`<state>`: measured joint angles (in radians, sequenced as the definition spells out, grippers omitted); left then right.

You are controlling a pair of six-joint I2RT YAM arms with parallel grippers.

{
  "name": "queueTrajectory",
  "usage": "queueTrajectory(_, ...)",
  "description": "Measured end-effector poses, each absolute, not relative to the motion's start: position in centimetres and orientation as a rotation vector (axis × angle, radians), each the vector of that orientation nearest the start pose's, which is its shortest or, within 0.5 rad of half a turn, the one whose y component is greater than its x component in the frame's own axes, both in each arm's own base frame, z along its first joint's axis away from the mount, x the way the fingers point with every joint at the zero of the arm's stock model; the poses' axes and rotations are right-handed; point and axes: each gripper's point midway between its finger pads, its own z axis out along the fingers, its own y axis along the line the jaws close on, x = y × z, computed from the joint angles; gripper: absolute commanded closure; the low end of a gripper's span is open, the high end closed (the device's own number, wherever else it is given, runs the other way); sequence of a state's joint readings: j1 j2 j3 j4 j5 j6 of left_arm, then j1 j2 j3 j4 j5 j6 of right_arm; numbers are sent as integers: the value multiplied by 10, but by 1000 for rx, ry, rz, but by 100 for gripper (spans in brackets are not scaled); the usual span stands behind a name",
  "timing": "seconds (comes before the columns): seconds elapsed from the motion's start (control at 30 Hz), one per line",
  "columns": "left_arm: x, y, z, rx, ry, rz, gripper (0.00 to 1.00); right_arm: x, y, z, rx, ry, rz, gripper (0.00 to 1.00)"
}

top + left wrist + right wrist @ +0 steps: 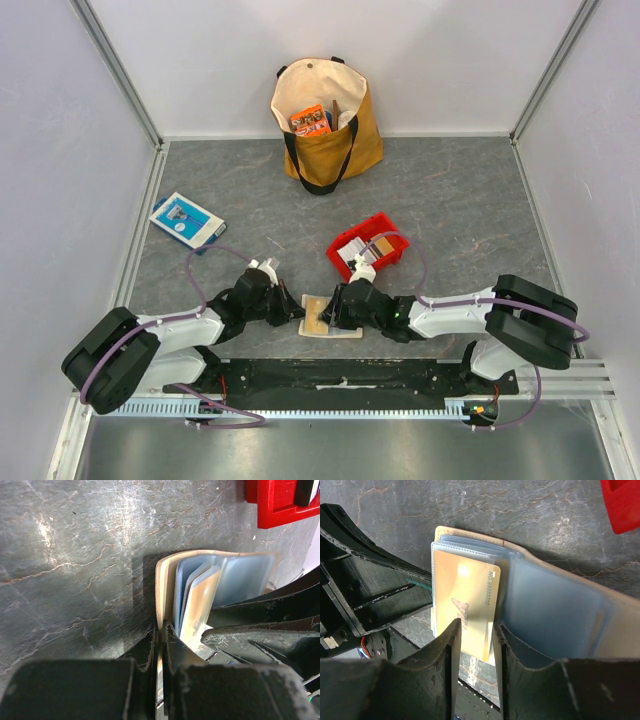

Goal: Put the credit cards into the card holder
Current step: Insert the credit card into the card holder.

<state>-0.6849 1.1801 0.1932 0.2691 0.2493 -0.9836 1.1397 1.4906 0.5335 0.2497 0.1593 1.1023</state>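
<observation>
The beige card holder (322, 320) lies open on the table between my two grippers. My left gripper (296, 310) is shut on the edge of its beige cover (165, 580), with the fingertips (161, 627) pinched together. A gold-orange card (467, 600) sits partly inside a clear sleeve of the holder (555, 615). My right gripper (475, 627) hovers over the card's near end, jaws a narrow gap apart, with the table visible between them. More credit cards (355, 252), pale ones and an orange-brown one (382, 246), lie in the red tray.
The red tray (372, 226) stands just behind the right gripper and also shows in the left wrist view (280, 505) and the right wrist view (622, 505). A tan tote bag (325, 120) stands at the back. A blue-and-white box (186, 220) lies at the left.
</observation>
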Motion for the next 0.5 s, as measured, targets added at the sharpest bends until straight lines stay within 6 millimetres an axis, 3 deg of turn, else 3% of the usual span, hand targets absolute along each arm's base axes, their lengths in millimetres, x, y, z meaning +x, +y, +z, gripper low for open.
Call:
queueTrajectory(0.2,158,-228,14,-234,2529,-1068,98,148,335,37,5,2469,891,42)
queueTrajectory(0.27,158,-228,14,-234,2528,-1068,98,155,328,55,-31,2432,862,32)
queueTrajectory(0.37,158,-228,15,-234,2527,-1067,98,191,317,107,-35,2299,851,23)
queueTrajectory(0.43,157,-227,15,-235,2529,-1063,98,231,299,147,-9,2190,816,21)
queueTrajectory(0.5,156,-227,15,-237,2534,-1059,98,268,279,175,11,2116,757,19)
